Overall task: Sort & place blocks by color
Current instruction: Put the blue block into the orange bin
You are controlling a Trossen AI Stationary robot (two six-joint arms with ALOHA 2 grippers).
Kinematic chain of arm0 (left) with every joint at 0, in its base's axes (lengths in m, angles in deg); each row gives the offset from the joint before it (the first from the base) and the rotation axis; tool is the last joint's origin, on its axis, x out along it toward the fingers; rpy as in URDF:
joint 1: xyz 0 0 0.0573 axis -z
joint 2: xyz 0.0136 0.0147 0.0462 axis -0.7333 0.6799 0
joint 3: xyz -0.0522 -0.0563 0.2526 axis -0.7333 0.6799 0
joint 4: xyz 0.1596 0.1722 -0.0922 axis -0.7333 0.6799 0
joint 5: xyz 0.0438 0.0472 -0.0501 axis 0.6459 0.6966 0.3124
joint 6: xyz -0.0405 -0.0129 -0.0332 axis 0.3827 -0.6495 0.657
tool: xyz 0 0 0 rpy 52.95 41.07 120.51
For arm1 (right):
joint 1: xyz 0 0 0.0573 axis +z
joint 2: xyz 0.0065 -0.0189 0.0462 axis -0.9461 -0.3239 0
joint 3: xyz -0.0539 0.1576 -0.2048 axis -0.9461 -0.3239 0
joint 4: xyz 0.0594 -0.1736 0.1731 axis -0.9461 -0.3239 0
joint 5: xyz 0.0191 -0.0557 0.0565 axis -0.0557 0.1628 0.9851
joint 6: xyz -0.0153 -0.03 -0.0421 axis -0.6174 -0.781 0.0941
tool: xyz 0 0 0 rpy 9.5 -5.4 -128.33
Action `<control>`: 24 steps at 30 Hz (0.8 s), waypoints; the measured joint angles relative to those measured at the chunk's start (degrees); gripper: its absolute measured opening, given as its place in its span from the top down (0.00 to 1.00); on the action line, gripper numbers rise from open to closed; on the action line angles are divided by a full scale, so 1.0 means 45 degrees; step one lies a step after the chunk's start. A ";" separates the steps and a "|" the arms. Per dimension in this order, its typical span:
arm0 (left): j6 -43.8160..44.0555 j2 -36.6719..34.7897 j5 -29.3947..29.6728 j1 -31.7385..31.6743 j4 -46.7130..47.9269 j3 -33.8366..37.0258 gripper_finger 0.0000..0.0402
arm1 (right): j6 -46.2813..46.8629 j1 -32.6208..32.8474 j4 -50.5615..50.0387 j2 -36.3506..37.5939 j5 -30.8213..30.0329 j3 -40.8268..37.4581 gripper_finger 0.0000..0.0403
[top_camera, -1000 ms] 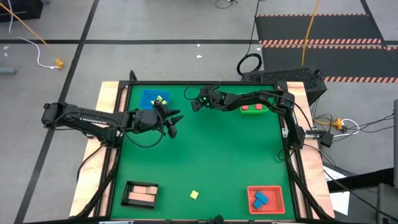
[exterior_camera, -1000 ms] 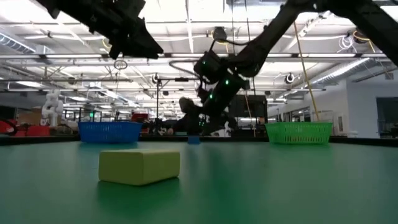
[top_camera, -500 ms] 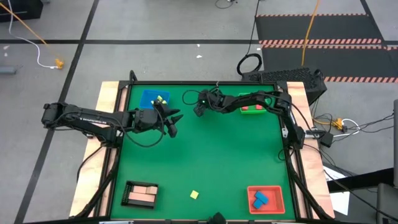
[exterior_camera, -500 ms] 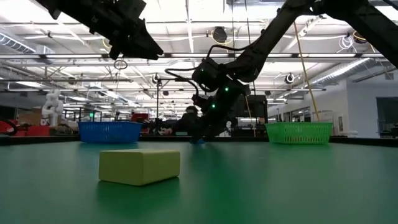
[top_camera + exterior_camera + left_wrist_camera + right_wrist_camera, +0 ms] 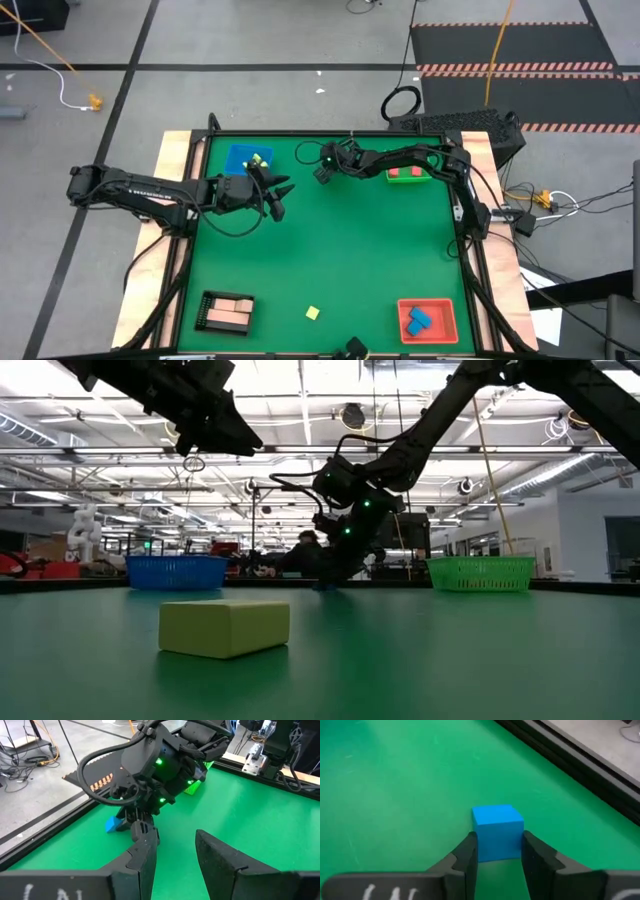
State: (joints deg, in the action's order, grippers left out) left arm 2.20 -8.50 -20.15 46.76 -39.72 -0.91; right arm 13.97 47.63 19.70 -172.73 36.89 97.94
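Note:
A small blue block (image 5: 497, 830) sits on the green table near the far edge, and my right gripper (image 5: 318, 172) is shut on it. In the left wrist view the same blue block (image 5: 114, 824) shows under that gripper. My left gripper (image 5: 175, 840) hangs open above the table beside the blue tray (image 5: 240, 158), with nothing between its fingers. A yellow-green block (image 5: 225, 627) lies flat on the table near the front edge. My right gripper pinches the blue block by two opposite side faces (image 5: 479, 837) between its two fingers. The fingers (image 5: 330, 575) slant down onto it from above. The block stands upright, and its underside seems to rest on the table.
The blue tray holds a yellow-green block (image 5: 257, 160). A green tray (image 5: 408, 173) with red blocks stands far right, a red tray (image 5: 428, 320) with blue blocks near right, and a black tray (image 5: 226, 312) with pale blocks near left. The table's middle is bare green.
My right gripper has come down from above the blue block to table height, and its fingers now stand against the block's sides. The block has stayed where it was.

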 joint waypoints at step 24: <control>0.0244 0.0000 0.0001 0.0004 0.0379 0.0000 0.66 | 0.0988 0.3516 -0.8877 0.6450 0.3500 -0.0039 0.75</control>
State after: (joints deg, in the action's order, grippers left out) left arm 3.30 -8.50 -20.15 46.77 -38.02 -0.91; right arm 18.42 63.46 -20.24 -143.71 52.64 97.76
